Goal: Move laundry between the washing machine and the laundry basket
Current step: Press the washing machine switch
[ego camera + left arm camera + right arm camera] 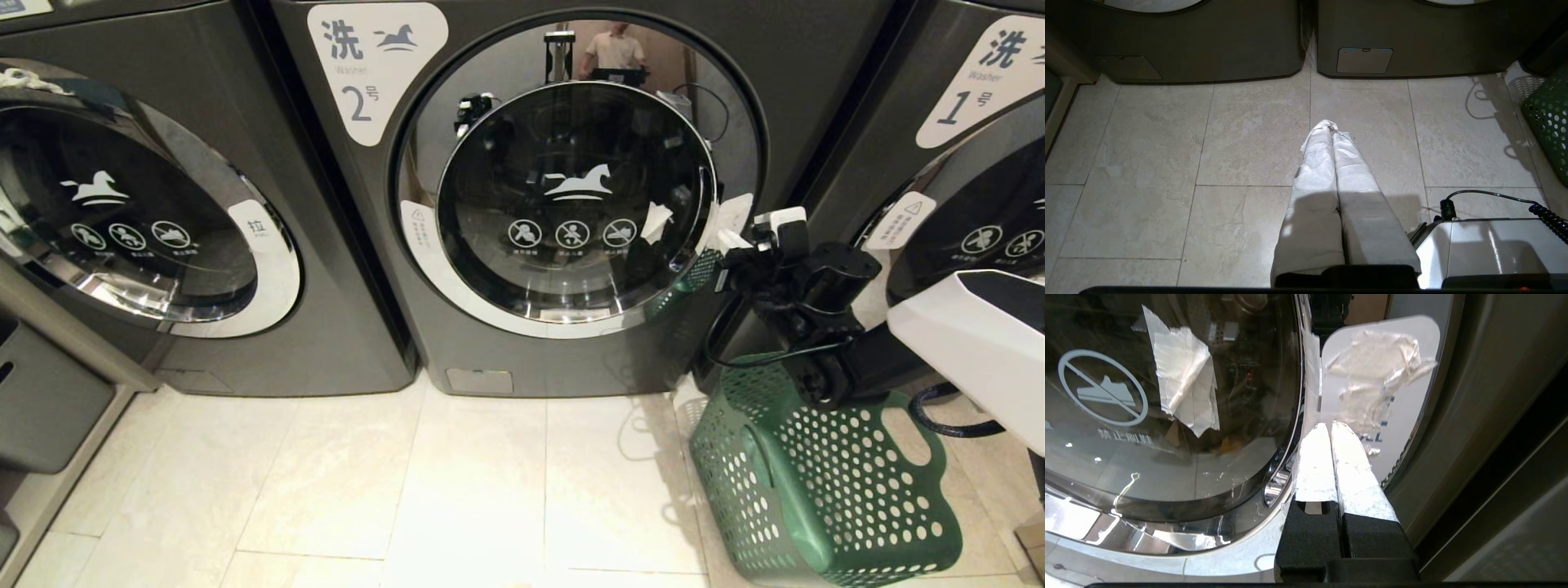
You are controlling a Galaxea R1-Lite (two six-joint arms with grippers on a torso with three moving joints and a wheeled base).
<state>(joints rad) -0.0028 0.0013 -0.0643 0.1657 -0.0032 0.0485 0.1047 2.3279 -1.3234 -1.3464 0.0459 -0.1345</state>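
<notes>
The washing machine (571, 359) marked 2 stands straight ahead with its round glass door (575, 204) closed. My right gripper (727, 243) is shut with nothing in it. In the right wrist view the right gripper (1331, 425) has its taped tips at the white pull label (1404, 375) on the door's right rim. The dark green laundry basket (824, 490) sits on the floor below the right arm, at the machine's right corner. My left gripper (1331, 124) hangs shut and empty above the floor tiles. The laundry is out of view.
Like machines flank it, one on the left (163, 220) and the one marked 1 on the right (963, 163). Pale tiled floor (408, 490) lies in front. My white base (1486, 249) and a coiled cable (1547, 218) are near the basket (1549, 118). A person is reflected in the door rim (616, 49).
</notes>
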